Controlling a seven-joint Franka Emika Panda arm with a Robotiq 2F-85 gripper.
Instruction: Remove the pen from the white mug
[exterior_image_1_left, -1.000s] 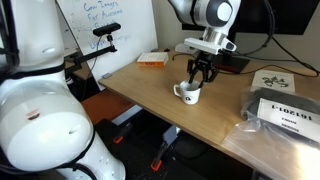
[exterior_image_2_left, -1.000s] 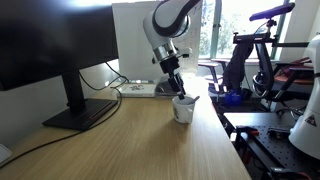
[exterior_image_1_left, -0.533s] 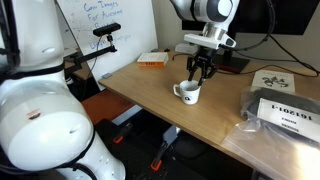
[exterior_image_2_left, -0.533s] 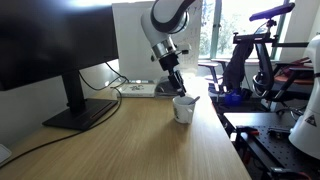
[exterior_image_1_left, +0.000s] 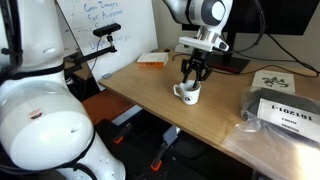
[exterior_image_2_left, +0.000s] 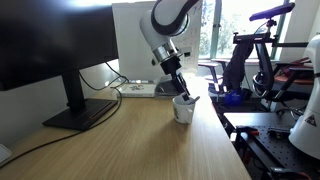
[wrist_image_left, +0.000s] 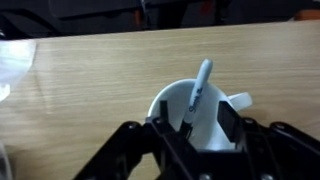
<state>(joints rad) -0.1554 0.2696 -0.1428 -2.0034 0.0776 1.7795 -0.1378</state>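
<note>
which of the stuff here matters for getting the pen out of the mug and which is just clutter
For the job: white mug, pen standing in it, hand open over it.
Lying about: monitor, labelled dark packet, printed sheet, small box.

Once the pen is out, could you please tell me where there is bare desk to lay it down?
Bare wood lies between the white mug and the dark packet, and between the mug and the monitor stand. It is crowded right at the mug, where the open pincer hangs over the pen.
</note>
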